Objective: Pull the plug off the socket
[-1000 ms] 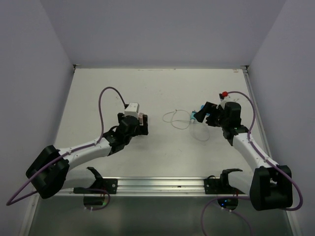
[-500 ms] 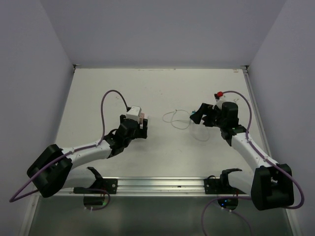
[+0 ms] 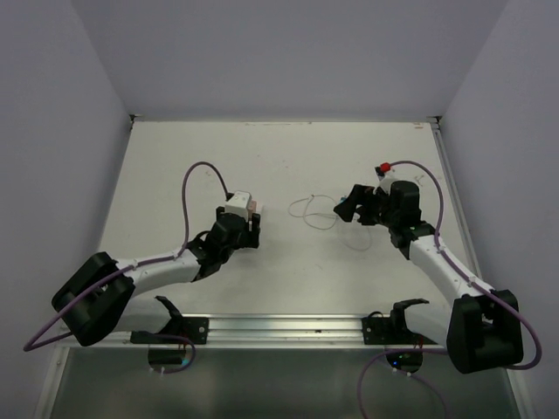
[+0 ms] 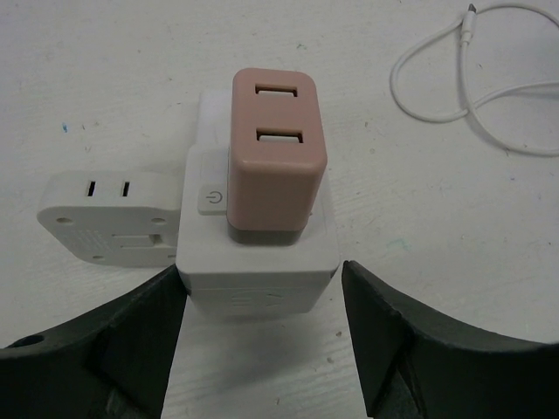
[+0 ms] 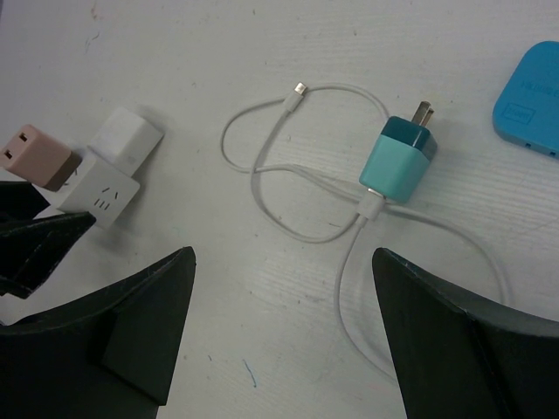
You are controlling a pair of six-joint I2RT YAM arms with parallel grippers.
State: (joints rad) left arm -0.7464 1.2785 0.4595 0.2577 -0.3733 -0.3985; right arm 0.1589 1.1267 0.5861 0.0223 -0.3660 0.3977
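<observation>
The socket (image 4: 258, 271) is a white cube lying on the table, with the pink plug (image 4: 275, 157) seated in its top face. My left gripper (image 4: 260, 278) is open, with one finger on each side of the socket's near end; the right finger stands clear of it. In the top view the socket (image 3: 236, 203) and the pink plug (image 3: 253, 207) lie just beyond my left gripper (image 3: 244, 229). My right gripper (image 5: 284, 257) is open and empty above bare table. From there the socket (image 5: 100, 199) and plug (image 5: 33, 155) show at far left.
A flat white slotted piece (image 4: 105, 218) lies against the socket's left side. A small white block (image 5: 125, 138) sits behind the socket. A teal charger (image 5: 397, 157) with a looped white cable (image 5: 262, 166) lies mid-table. A blue object (image 5: 528, 100) is at the right.
My left gripper has come down a little around the socket. My right gripper has shifted left and now covers the teal charger in the top view.
</observation>
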